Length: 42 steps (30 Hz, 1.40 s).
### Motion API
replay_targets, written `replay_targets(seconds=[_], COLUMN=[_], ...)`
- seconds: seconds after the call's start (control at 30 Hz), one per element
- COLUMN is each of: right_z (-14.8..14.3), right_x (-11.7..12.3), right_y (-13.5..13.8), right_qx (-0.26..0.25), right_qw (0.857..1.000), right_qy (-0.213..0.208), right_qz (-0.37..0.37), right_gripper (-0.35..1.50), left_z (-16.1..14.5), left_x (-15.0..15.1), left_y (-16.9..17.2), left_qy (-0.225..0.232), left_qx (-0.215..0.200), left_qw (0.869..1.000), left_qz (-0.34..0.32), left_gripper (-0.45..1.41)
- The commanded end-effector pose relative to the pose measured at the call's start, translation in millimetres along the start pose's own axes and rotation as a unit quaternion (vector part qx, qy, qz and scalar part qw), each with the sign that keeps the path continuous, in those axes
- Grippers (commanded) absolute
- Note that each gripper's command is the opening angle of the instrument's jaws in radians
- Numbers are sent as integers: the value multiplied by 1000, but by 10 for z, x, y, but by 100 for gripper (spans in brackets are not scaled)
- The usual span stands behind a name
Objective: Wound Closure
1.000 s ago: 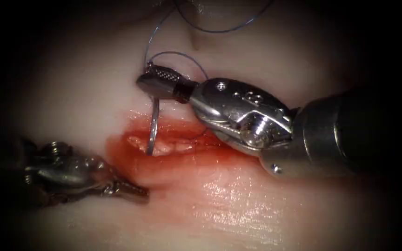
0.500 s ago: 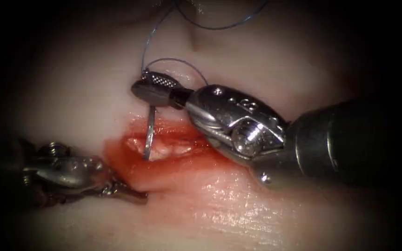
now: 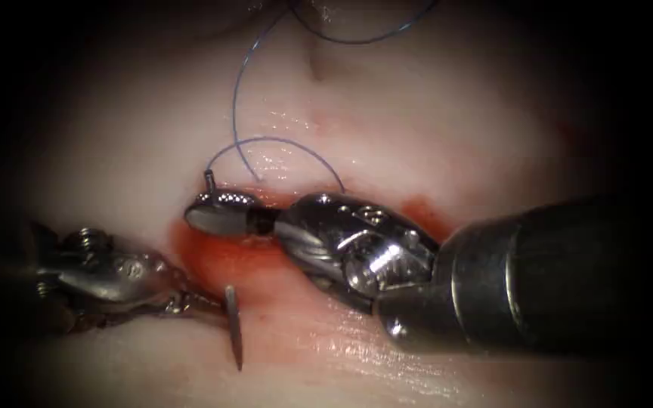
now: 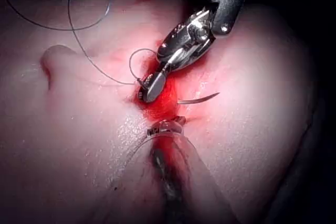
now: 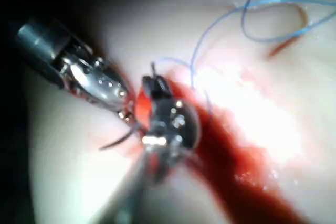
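Observation:
My right tool (image 3: 202,214) lies low over the cut (image 3: 217,261), its jaws shut on the curved needle close to its tail. The tail stub (image 3: 209,180) sticks up above the jaws with the blue thread (image 3: 266,142) running from it. The needle's middle is buried in the tissue (image 3: 432,98). Its pointed end (image 3: 233,332) stands out of the tissue on the near side of the cut, toward the left end. My left tool (image 3: 219,307) rests shut right beside that point, holding nothing. The left wrist view has the freed point (image 4: 199,98) to the right of both tools' jaws.
Red fluid (image 3: 281,317) wets the tissue around the cut and under the right tool's wrist. Slack thread loops (image 3: 357,38) lie across the far tissue. The right shaft (image 3: 553,279) covers the right part of the cut.
The right tool dropped and rolled toward the cut, driving the needle through; its point, earlier inside the open cut, now emerges on the near side by the left tool, which stayed put.

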Motion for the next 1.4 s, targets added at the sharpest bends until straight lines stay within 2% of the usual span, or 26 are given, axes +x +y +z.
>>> replay_targets(seconds=[0.03,0.23,0.33,0.37,0.4,0.47,0.53,0.7,0.73,0.8,0.9,1.07,1.23,1.27,1.4], right_z=[6,3,0,1,1,0,-4,-19,-27,-33,-39,-45,-56,-62,-72], right_x=[-8,-4,1,6,11,16,25,33,36,35,27,15,7,5,2], right_y=[0,1,4,8,14,21,31,43,45,42,35,21,15,14,15], right_qx=[1,-5,-21,-30,-31,-43,-56,-58,-61,-48,-28,-7,1,4,8], right_qw=[1000,1000,1000,999,999,998,994,989,988,989,990,989,989,989,988], right_qy=[-1,-1,11,16,23,35,39,39,31,12,-7,-20,-24,-26,-28], right_qz=[5,12,11,10,-13,-36,-90,-129,-137,-140,-141,-145,-147,-148,-150], right_gripper=[-35,-35,-35,-1,69,99,116,116,115,108,99,94,89,88,88], left_z=[10,9,9,9,7,5,1,-8,-14,-21,-31,-43,-49,-51,-46], left_x=[-4,-4,-4,-3,-2,-1,2,9,13,17,25,32,43,50,57], left_y=[3,3,4,5,6,7,11,19,25,29,34,50,62,65,68], left_qy=[-1,-1,-1,-1,-1,0,2,11,25,53,113,172,215,232,248], left_qx=[-2,-2,-2,-2,-3,-3,0,7,9,12,13,22,22,23,14], left_qw=[1000,1000,1000,1000,1000,1000,1000,1000,998,993,980,962,945,937,931], left_qz=[-1,0,-1,-1,-2,-2,-4,14,57,101,161,212,244,259,269], left_gripper=[12,12,12,12,12,12,12,16,22,27,37,44,42,41,41])
